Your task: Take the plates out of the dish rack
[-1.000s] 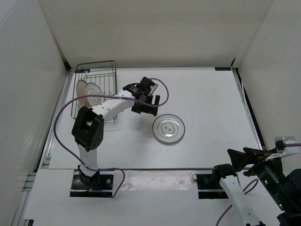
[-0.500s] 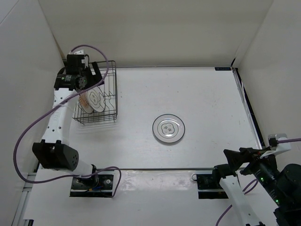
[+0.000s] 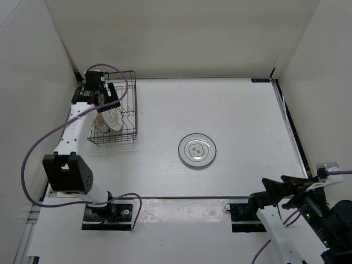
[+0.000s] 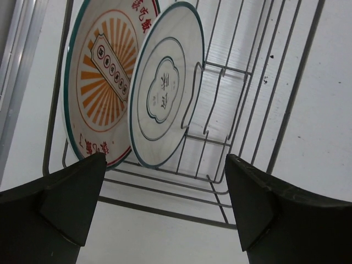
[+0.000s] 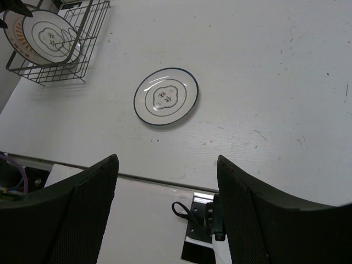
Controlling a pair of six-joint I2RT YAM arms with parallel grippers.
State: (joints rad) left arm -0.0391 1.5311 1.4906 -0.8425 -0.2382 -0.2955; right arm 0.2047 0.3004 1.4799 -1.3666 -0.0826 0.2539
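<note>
At the near edge, the right gripper (image 5: 166,162) is seen low beside its base, its fingers spread with nothing between them and drawn a little wider than a second ago; no part in the work is being taken by it. Farther out, in the middle of the table (image 3: 247,121), one dark-rimmed plate (image 3: 197,150) with a wavy centre motif lies flat and well apart from everything else, so one plate can be counted as unloaded. The main change is found at the far left. A second ago the left arm (image 3: 69,137) was bent over the table just beside that plate, whereas now it has been swung across and stretched up the left side, and the left gripper (image 4: 164,159) is held above the dish rack (image 3: 134,104). Its fingers are spread wide and nothing is pinched. In the left wrist view two plates are shown in the rack, standing on edge and leaning: a second dark-rimmed plate (image 4: 162,93) propped against the divider prongs (image 4: 204,118), and behind it, partly overlapped, a larger orange-rayed plate (image 4: 99,71). The nearer of the two is framed between the open fingers. The first plate's release is judged complete and the approach for the next begun, with two plates left to lift out. A descent onto the upper rim of the second dark-rimmed plate is judged to be called for, with care that the prongs are not caught.
</note>
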